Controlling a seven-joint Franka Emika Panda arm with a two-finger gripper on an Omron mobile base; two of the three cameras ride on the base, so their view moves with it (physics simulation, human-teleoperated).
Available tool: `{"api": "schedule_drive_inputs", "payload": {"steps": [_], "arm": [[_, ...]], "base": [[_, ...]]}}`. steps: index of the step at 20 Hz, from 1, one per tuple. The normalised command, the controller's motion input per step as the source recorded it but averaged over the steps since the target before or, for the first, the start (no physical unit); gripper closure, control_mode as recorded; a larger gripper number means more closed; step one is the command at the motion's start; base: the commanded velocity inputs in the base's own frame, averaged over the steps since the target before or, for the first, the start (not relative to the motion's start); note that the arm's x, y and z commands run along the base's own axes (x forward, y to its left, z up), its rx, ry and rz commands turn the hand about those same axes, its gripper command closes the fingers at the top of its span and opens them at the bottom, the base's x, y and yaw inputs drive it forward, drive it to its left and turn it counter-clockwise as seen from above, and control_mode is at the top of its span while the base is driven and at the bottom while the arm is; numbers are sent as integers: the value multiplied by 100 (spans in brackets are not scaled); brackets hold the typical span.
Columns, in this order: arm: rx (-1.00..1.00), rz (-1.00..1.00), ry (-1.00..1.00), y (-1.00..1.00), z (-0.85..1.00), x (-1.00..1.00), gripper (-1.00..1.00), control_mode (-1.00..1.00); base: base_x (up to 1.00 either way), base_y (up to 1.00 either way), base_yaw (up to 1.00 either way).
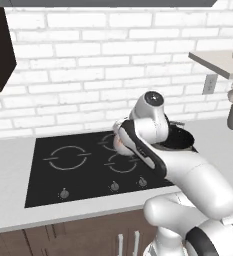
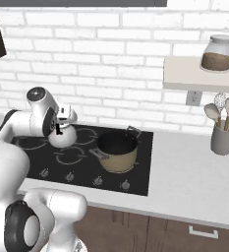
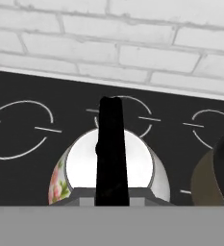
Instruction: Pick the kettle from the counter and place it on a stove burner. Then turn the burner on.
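The small whitish kettle (image 2: 62, 137) with a reddish flowery sheen stands low over the middle of the black stove (image 2: 22, 147); whether it rests on the glass I cannot tell. My gripper (image 2: 61, 123) sits right above it, shut on its thin black arched handle (image 3: 111, 144). In the hand view the kettle (image 3: 137, 166) lies directly below the hand, with a small burner ring (image 3: 132, 108) just beyond it. In the left base view my forearm covers most of the kettle (image 1: 118, 144), which is above the front small burner (image 1: 122, 165). The light-grey counter (image 2: 194, 167) stretches to the right.
A tan pot (image 2: 117, 150) with a dark inside stands on the stove's right side, close to the kettle. A row of small grey knobs (image 2: 97, 181) runs along the stove's front edge. A grey utensil holder (image 2: 224, 139) stands on the counter at right, below a pale shelf (image 2: 189, 74) with a jar (image 2: 217, 53).
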Motion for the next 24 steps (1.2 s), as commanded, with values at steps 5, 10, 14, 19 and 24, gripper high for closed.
{"api": "schedule_drive_inputs", "payload": {"steps": [5,10,14,19,24], "arm": [[0,0,0,8,-60,5,100,-100],[0,0,0,11,-60,0,100,-100],[0,0,0,4,-60,0,100,-100],[-2,0,0,0,-28,0,100,-100],[0,-3,-4,-14,1,52,100,-100]], "base": [[0,0,0],[0,0,0],[0,0,0],[0,0,0],[0,0,0]]}}
